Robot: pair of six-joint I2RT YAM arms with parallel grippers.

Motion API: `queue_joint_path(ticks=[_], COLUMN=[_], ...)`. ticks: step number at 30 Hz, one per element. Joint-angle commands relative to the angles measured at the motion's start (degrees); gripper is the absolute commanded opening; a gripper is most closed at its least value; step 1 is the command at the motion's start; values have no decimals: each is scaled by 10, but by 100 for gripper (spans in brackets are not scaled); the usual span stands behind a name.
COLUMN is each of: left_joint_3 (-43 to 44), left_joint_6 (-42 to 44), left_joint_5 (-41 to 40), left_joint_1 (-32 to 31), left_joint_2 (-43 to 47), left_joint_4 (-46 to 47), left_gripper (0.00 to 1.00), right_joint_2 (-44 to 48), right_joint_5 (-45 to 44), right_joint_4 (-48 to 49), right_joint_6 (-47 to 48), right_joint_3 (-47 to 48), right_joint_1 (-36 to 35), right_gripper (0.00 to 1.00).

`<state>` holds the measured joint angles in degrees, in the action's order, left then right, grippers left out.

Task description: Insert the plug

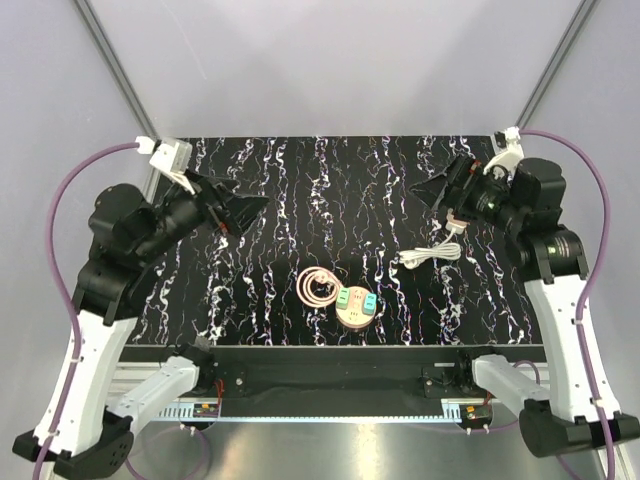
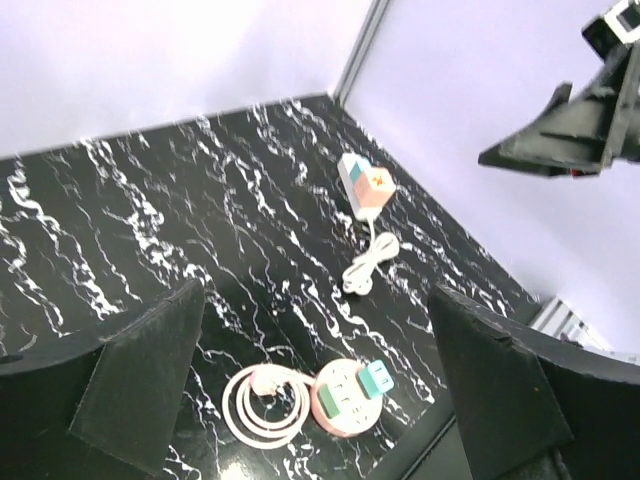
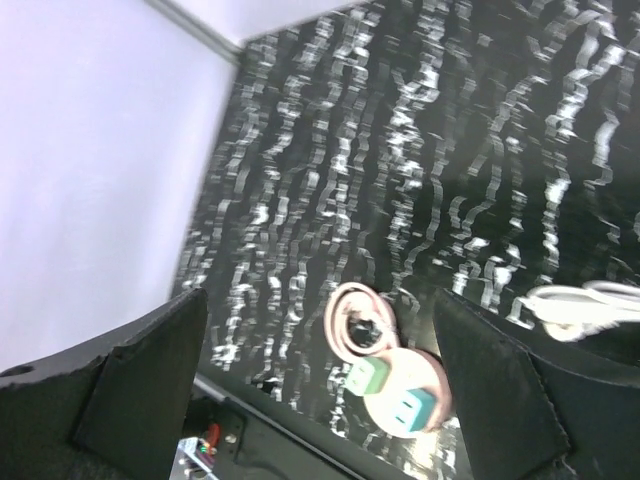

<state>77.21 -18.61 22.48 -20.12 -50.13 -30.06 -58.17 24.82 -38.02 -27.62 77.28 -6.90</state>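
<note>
Top external view: left gripper [image 1: 250,213] hangs over the left half of the bench [image 1: 320,180], jaws apart, holding nothing. Right gripper [image 1: 430,198] is over the right side, toward the far edge, jaws apart too, empty. The power strip is a white block with an orange and a teal cube on it. It lies on the bench near the right edge, close under the right gripper, and its white cable [image 1: 432,255] is bunched up on the side toward the near edge. Round pink socket hub [image 1: 356,307] sits by the near edge, about centre, with green and teal blocks on top. Pink coiled cord [image 1: 316,287] lies just beside its left side. Power strip and hub are well apart. Left wrist view: both fingers [image 2: 150,370] spread wide, hub and coil on the bench between them.
</note>
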Motion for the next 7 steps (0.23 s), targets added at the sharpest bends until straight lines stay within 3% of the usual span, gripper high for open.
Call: queue_joint_path(ticks=[1,7], left_joint_3=[-14,-36], left_joint_6=[2,4], left_joint_5=[-39,-64], left_joint_1=[2,2], left_joint_2=[18,42], left_joint_4=[21,31], left_gripper=[99,99], right_joint_2=[22,38], right_joint_5=[53,67], right_joint_4=[73,92], right_joint_6=[-32,-9], right_joint_3=[-26,-30], right_joint_1=[0,0], right_gripper=[100,100])
